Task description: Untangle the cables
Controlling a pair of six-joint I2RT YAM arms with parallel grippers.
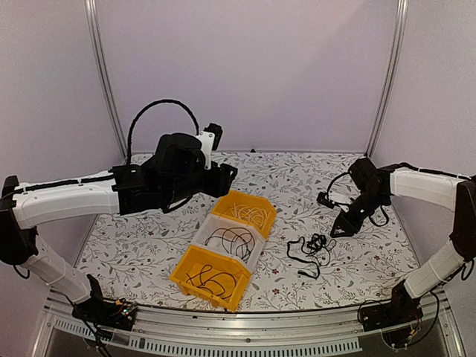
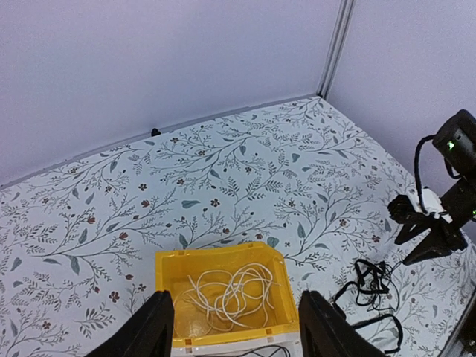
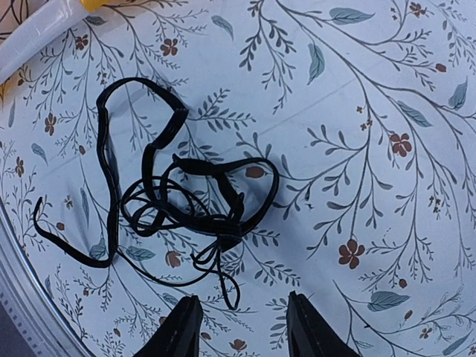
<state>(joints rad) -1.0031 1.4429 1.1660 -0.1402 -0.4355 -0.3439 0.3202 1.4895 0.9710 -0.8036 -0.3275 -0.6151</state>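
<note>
A tangle of black cables (image 1: 312,249) lies loose on the flowered table, right of the bins. The right wrist view shows it close up as knotted loops (image 3: 178,201). My right gripper (image 3: 242,297) hovers open just beside the tangle with nothing between its fingers; from above it (image 1: 346,223) sits up and right of the cables. My left gripper (image 2: 235,297) is open and empty over the far yellow bin (image 2: 216,255), which holds pale white cables (image 2: 230,294). The black tangle (image 2: 372,286) shows at the right of the left wrist view.
Three bins stand in a diagonal row: the far yellow bin (image 1: 256,201), a white bin (image 1: 210,223) with black cables (image 1: 232,239), and a near yellow bin (image 1: 186,271) with black cables (image 1: 212,281). Walls close the back and sides.
</note>
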